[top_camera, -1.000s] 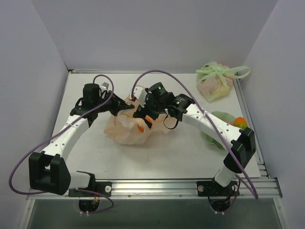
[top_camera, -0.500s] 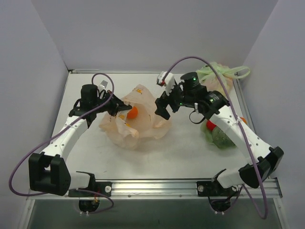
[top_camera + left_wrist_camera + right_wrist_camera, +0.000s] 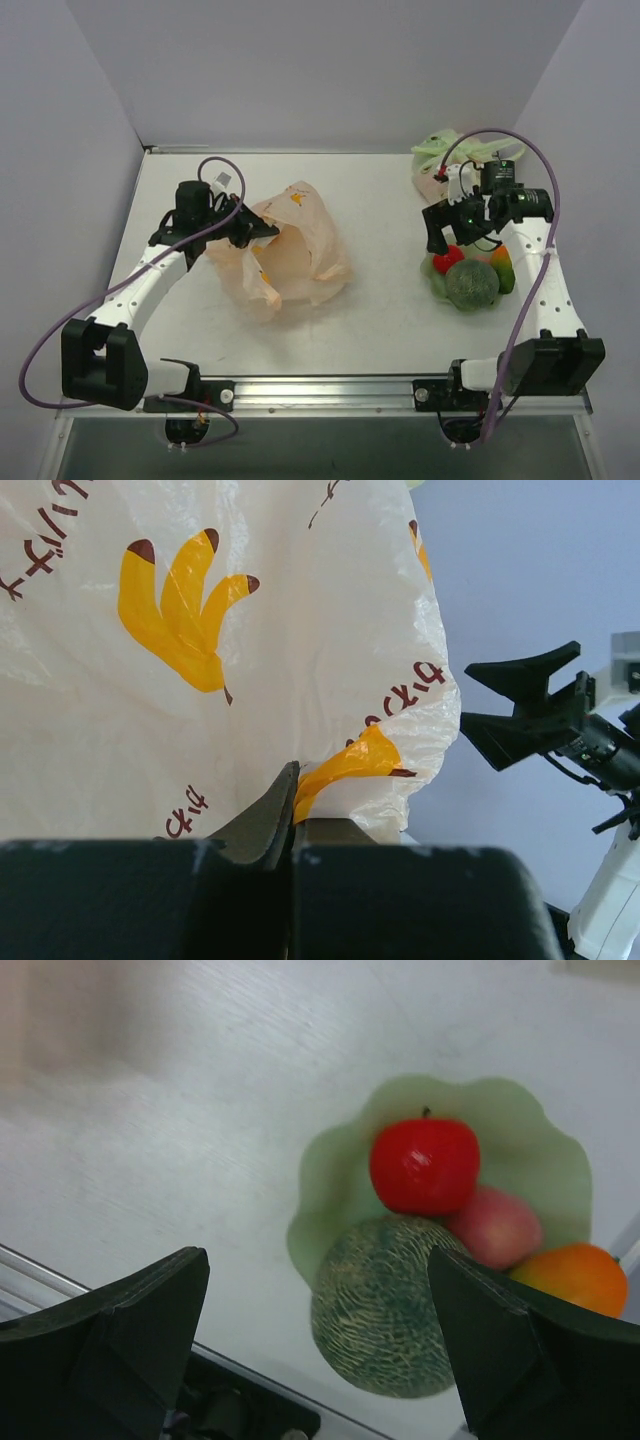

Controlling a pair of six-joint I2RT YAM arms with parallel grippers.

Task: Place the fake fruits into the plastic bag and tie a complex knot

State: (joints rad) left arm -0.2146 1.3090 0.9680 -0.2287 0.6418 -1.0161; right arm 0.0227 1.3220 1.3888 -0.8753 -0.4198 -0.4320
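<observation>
Grips a fold of the plastic bag (image 3: 300,250) with the left gripper (image 3: 246,228), jaws closed tight. In the left wrist view, pinches an orange-printed pleat of the film right where the two pads meet. Holds that bag up by its left side, left of the middle of the table (image 3: 380,320): peach film printed with yellow bananas, mouth gaping.

Hangs the right gripper (image 3: 441,232) spread wide over the fake fruits (image 3: 468,275) near the right edge of the table, with nothing between the fingers. Beneath it, on a light green film sheet (image 3: 335,1185): a red apple (image 3: 425,1165), a dark green bumpy melon (image 3: 385,1305) touching it, a pink piece (image 3: 497,1227) and an orange piece (image 3: 572,1275) packed just beside.

At the far right corner: a pale green bag (image 3: 447,172), bunched under green handles.
</observation>
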